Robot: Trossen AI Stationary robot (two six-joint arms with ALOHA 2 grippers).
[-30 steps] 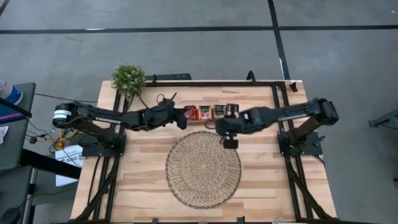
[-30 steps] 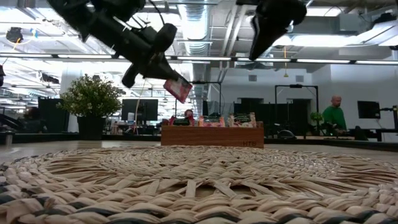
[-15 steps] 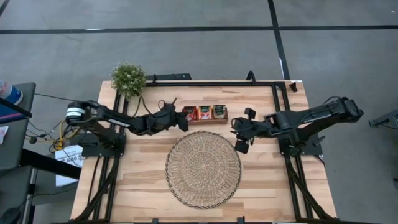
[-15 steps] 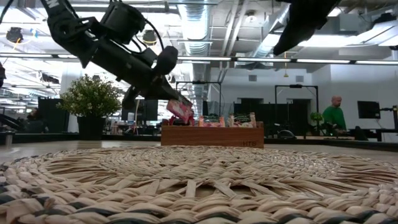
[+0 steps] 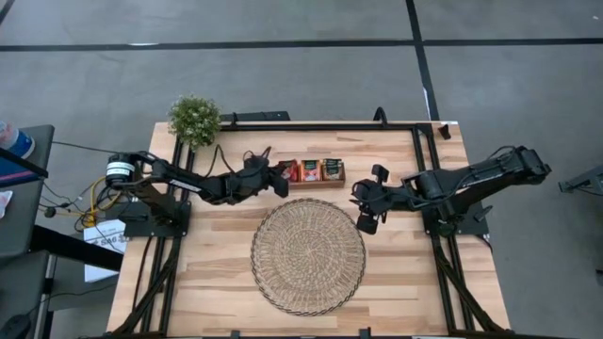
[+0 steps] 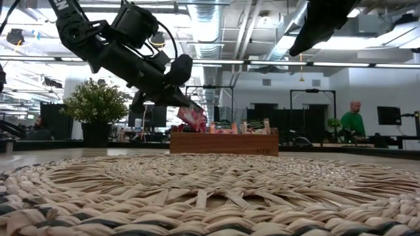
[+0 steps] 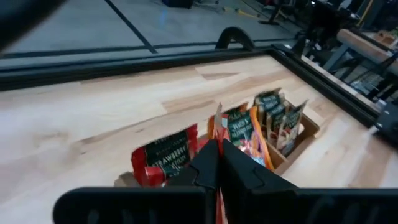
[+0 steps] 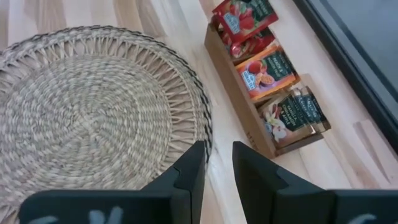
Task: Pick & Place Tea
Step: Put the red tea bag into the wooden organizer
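From above I see my left tool (image 5: 280, 178) over the wooden tray's (image 5: 311, 184) left end, low view shows it clamped on a flat glossy red sachet (image 6: 194, 117), right wrist view shows right tool (image 8: 215, 163) fingers slightly apart, empty, beside the round woven mat (image 8: 93, 118) on the pale plank surface (image 8: 348, 149).

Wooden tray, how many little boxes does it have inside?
3 in the wooden tray, in a row: red tea sachets at one end, orange ones in the middle, dark green ones at the other end. None seems hidden.

overhead looks straight down, low view level across mat (image 6: 210, 190), both show tray (image 5: 310, 171)
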